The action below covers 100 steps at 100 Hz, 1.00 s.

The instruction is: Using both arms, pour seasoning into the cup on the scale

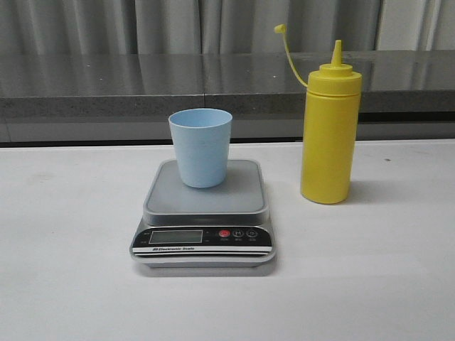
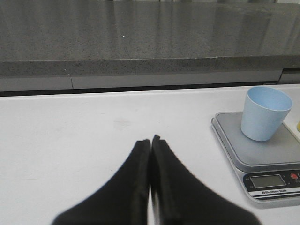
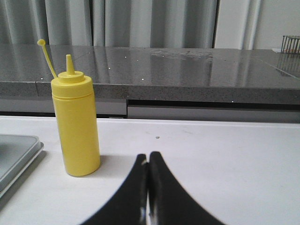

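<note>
Jaws on both of your arms are pressed together with nothing between them. Your right gripper is held well above the white surface, and in its wrist view the yellow seasoning bottle stands ahead at about 10 o'clock, near but clearly apart from the fingertips. Your left gripper is likewise closed and empty, with the scale and cup off at about 2 o'clock and farther from it.

From the front camera, working outward from you: the silver-grey scale sits nearest, at the centre of the surface, its black panel and display facing you. The pale blue cup stands upright on the platform, toward its far side, mouth open upward. Just beyond and at 3 o'clock from the scale, the seasoning bottle stands upright on the surface, beside the scale without touching it. Its long axis is vertical, nozzle up, and the tethered cap sticks up and out to the left, so the nozzle looks uncapped.

Judging by this layout, your right arm is the nearer one to the bottle, and its jaws would need to open before closing around the upright body.
</note>
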Each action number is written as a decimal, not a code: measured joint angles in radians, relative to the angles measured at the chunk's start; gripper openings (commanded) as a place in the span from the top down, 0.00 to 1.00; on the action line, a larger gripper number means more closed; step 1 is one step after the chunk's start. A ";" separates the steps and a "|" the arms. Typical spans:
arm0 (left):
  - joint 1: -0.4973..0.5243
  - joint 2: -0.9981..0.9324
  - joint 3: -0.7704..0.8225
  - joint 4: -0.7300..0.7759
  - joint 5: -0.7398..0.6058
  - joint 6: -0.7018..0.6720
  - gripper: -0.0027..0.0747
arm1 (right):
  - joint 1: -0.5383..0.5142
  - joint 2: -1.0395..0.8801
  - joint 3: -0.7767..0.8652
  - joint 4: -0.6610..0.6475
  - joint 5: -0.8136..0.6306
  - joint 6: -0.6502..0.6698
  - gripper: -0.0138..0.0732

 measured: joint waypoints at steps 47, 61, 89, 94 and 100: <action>0.000 0.000 0.000 0.000 0.000 0.000 0.99 | 0.000 0.000 0.000 0.000 0.000 0.000 0.92; 0.001 0.000 0.003 0.010 -0.003 0.000 0.99 | 0.000 0.000 0.000 0.000 0.000 0.001 0.92; 0.058 -0.015 0.161 0.039 -0.301 0.000 0.99 | 0.000 0.000 0.000 0.000 0.000 0.001 0.92; 0.065 -0.030 0.199 0.046 -0.356 0.000 0.99 | 0.000 0.000 0.000 0.000 0.000 0.001 0.92; 0.069 -0.054 0.244 0.051 -0.394 0.000 0.99 | 0.000 0.000 0.000 0.000 0.000 0.001 0.92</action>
